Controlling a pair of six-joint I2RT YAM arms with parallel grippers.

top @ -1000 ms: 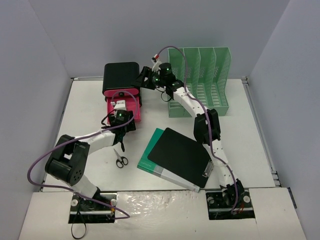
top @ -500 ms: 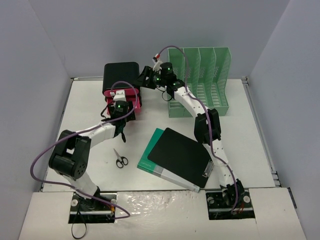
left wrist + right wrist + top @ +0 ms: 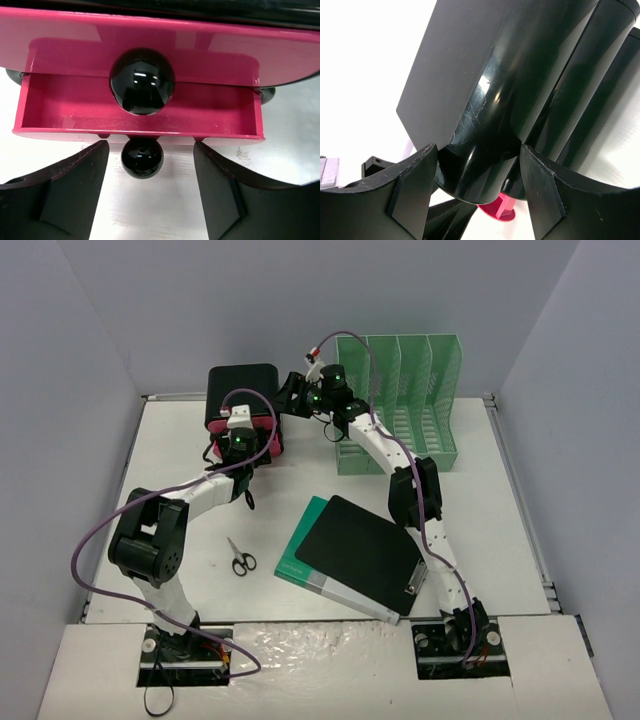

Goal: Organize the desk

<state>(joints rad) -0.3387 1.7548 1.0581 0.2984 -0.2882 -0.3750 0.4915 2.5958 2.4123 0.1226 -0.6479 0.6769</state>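
Note:
On the white desk (image 3: 170,455), a drawer unit (image 3: 238,388) with a black shell and pink drawers stands at the back. In the left wrist view its lower pink drawer (image 3: 140,112) is a little way out and looks empty. That drawer's black ball knob (image 3: 142,157) lies between the fingers of my left gripper (image 3: 150,146), which is open and presses against the drawer's front. A larger black knob (image 3: 142,87) sits on the front above. My right gripper (image 3: 480,172) is shut on a rounded black corner of the unit (image 3: 485,115), at its right side (image 3: 290,395).
A green file rack (image 3: 400,390) stands at the back right. A black clipboard (image 3: 360,545) lies on a green book (image 3: 296,555) in the middle front. Small scissors (image 3: 241,561) lie at front left. Pale grey walls close in the desk.
My left gripper has moved away from me toward the drawer unit, and the pink drawer has slid most of the way back in. The right jaws have narrowed slightly on the unit.

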